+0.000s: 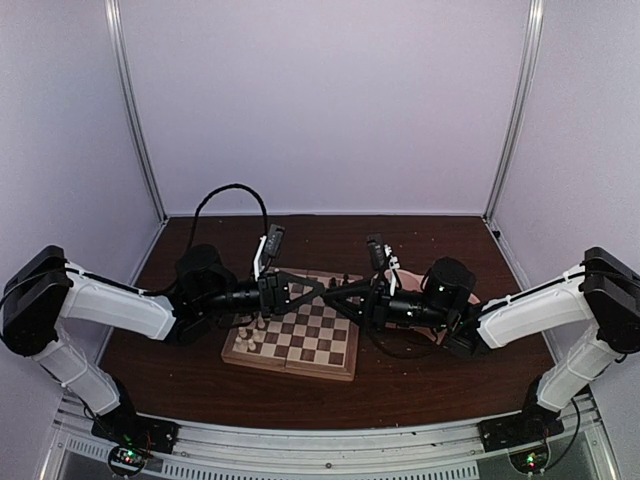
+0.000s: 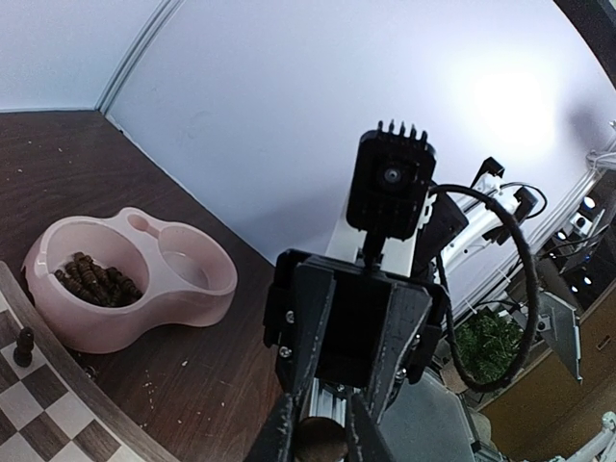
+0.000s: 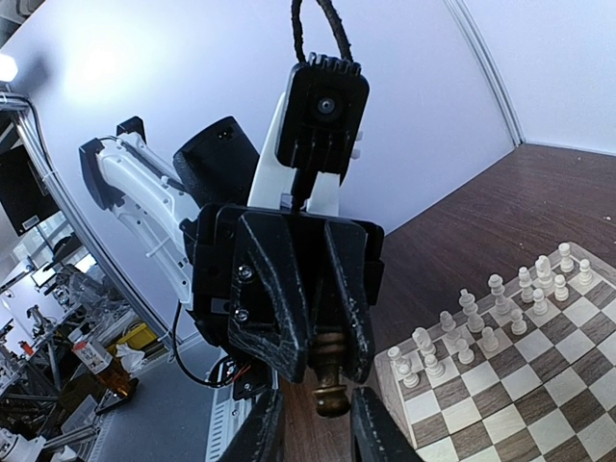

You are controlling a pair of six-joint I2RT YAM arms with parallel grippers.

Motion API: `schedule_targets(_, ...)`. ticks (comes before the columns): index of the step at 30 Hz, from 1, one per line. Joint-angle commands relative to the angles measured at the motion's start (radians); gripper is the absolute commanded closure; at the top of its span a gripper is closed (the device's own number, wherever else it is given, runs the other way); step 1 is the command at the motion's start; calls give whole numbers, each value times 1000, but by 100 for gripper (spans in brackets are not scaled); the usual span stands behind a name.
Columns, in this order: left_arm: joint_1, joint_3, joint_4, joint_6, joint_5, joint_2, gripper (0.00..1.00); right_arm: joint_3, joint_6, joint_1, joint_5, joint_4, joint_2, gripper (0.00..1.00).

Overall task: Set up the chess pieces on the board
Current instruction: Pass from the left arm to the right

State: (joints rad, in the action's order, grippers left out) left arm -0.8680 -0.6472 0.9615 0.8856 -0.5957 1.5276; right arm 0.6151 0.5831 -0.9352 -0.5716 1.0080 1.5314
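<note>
Right wrist view: the item in transfer is a dark brown chess piece [image 3: 332,387] of glossy turned wood, with a narrow stem and a rounded, flared end that points toward this camera. It is held in the air, clear of every surface.

The left gripper [image 3: 327,369] is clamped on the piece's upper portion, with both fingers against the stem. The right gripper [image 3: 313,438] has one finger on each side of the flared end. The frames do not show whether those fingers press on the wood.

Top external view: both arms reach inward from opposite sides with forearms roughly level. The grippers meet tip to tip above the far part of the board [image 1: 300,350], and each wrist camera faces the other.

Reference positions:
- The cream chess pieces [image 3: 500,308] stand upright in rows along the board's left edge.
- A lone dark piece [image 2: 23,345] stands on a square at the board's right edge, near the pink double bowl [image 2: 192,289].
- The bowl rests on the dark wooden table [image 1: 420,390] just beside the board. One compartment holds a heap of dark pieces [image 2: 96,279].
</note>
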Motion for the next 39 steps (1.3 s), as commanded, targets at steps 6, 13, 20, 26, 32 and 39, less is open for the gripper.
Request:
schedule_targets(6, -6, -23, 52, 2, -12, 13, 100, 18, 7, 6, -22, 17, 6, 74)
schedule_targets(13, -11, -26, 59, 3, -17, 18, 100, 27, 3, 6, -19, -1, 11, 73)
schedule_targets(20, -16, -29, 60, 2, -19, 20, 100, 37, 7, 5, -29, 1, 25, 81)
schedule_targets(26, -18, -31, 60, 1, -19, 24, 100, 41, 11, 6, -34, 1, 30, 86)
schedule_targets(32, -19, -32, 59, -2, -19, 28, 100, 42, -6, 5, -27, -22, 18, 96)
schedule_targets(39, -11, -12, -23, -71, 35, -21, 57, 56, -82, 6, 8, -166, -29, 99)
